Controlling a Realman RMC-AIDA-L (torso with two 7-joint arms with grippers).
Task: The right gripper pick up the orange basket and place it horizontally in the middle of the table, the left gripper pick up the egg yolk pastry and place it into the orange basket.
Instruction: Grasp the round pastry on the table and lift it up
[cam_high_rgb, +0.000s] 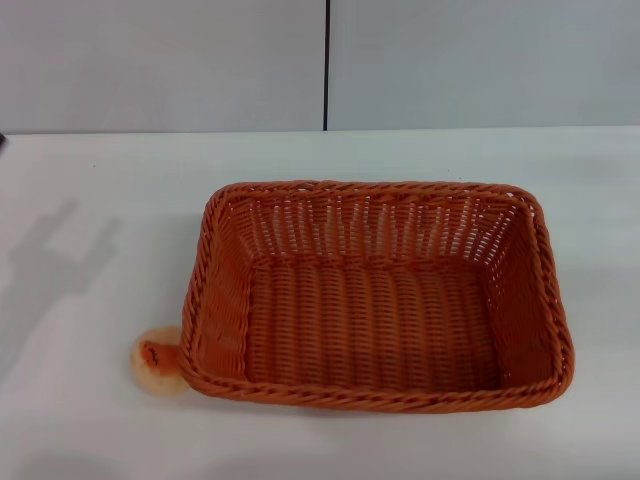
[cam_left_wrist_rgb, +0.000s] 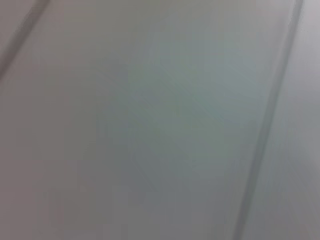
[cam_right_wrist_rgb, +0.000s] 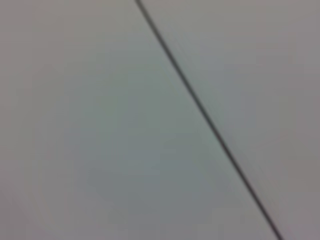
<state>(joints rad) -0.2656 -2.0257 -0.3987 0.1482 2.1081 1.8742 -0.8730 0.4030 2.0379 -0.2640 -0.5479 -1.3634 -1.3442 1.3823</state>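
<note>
The orange basket (cam_high_rgb: 375, 295) is seen in the head view resting flat on the white worktop (cam_high_rgb: 100, 200), occupying the centre and lower right of the frame, with its long sides running across the picture and its open side turned upward. Nothing is seen inside it; only the woven bottom is shown. The egg yolk pastry (cam_high_rgb: 157, 361) is found at the lower left of the frame, on the worktop, just beside the basket's near-left corner and seemingly touching its rim. A faint grey shadow (cam_high_rgb: 50, 270) is cast on the worktop at the left of the frame. Behind the worktop, a light grey wall (cam_high_rgb: 480, 60) is seen across the top of the frame, divided by a dark vertical seam (cam_high_rgb: 326, 65).

Neither gripper is shown in any view, so whether each is open or closed cannot be told. In both wrist views only a blurred pale grey surface crossed by dark lines is shown.
</note>
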